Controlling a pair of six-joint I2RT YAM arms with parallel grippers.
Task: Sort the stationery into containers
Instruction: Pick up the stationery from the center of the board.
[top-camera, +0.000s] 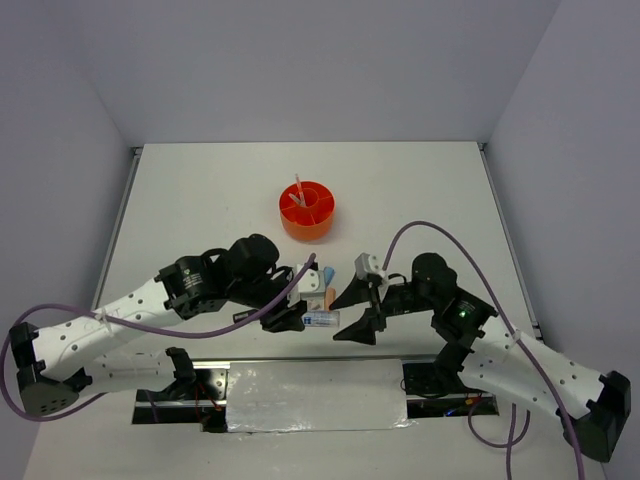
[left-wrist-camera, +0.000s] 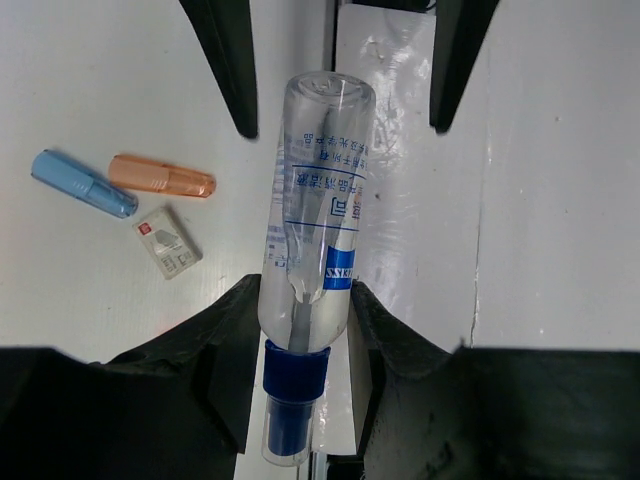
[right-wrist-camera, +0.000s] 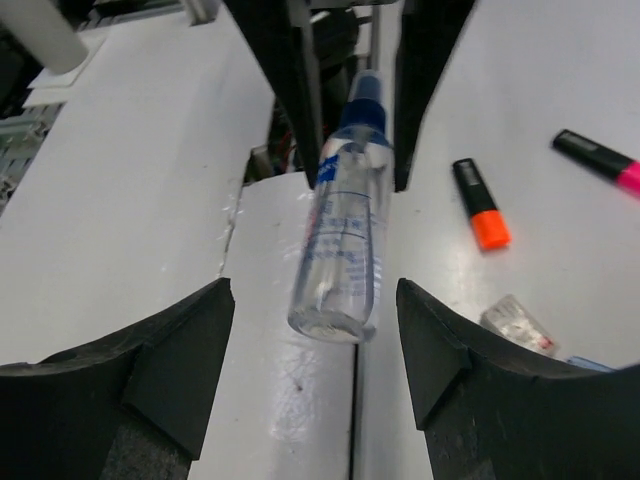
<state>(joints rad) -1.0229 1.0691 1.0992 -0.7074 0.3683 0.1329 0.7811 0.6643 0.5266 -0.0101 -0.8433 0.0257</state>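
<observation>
Clear marker (left-wrist-camera: 315, 200), blue cap end pinched in left tool (left-wrist-camera: 305, 335).

The blue-clear marker (left-wrist-camera: 310, 240) has a transparent barrel with blue lettering and a solid blue collar. On the white table (left-wrist-camera: 100, 80) are a translucent blue highlighter (left-wrist-camera: 83, 183), a salmon highlighter (left-wrist-camera: 162, 176) and a white eraser (left-wrist-camera: 168, 242) with a red mark. The orange-capped highlighter (right-wrist-camera: 480, 203) and pink-capped highlighter (right-wrist-camera: 600, 160) have black bodies. The tub (top-camera: 305, 232) is bright orange.

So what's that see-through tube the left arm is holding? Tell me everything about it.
It's a blue-clear marker: a see-through plastic barrel with blue print, an inner stem, a closed end and a blue collar. The left gripper clamps it just above the collar. Its free end sits between the open fingers of the right gripper, untouched.
</observation>
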